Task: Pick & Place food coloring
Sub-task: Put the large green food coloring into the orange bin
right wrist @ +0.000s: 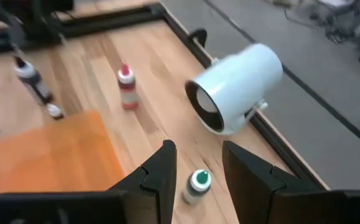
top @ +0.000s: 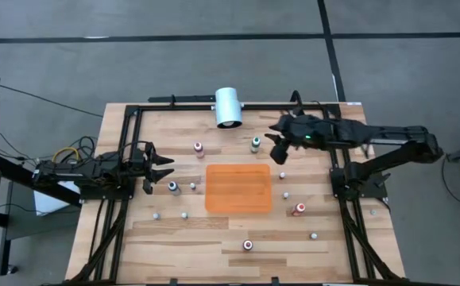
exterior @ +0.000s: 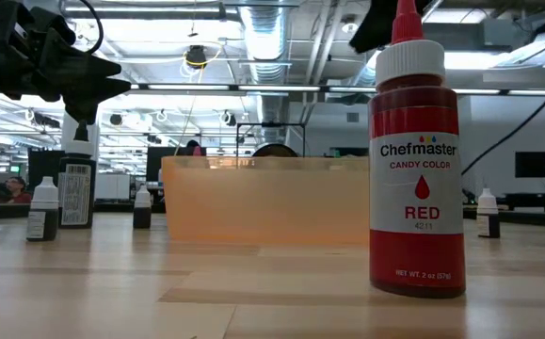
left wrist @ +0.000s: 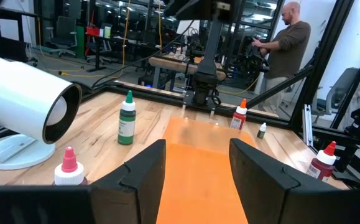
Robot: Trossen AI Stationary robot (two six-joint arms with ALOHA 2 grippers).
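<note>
The food coloring bottles stand upright on their bases, scattered over the wooden table around the orange bin [top: 238, 188]: a green-topped one [top: 255, 144], a pink-topped one [top: 199, 148], a dark one [top: 172, 187], and two red ones [top: 299, 210] [top: 248, 245]. My right gripper [top: 277, 152] is open and raised near the green-topped bottle. In the right wrist view this bottle [right wrist: 197, 185] shows below the gap between the fingers, untouched. My left gripper [top: 163, 168] is open and empty at the bin's left, above the dark bottle.
A white cylinder [top: 229, 106] lies on its side on a stand at the table's far edge. Several tiny bottles [top: 184, 214] dot the table. A black frame [top: 126, 143] runs along the sides. A person [left wrist: 285, 43] stands beyond the table.
</note>
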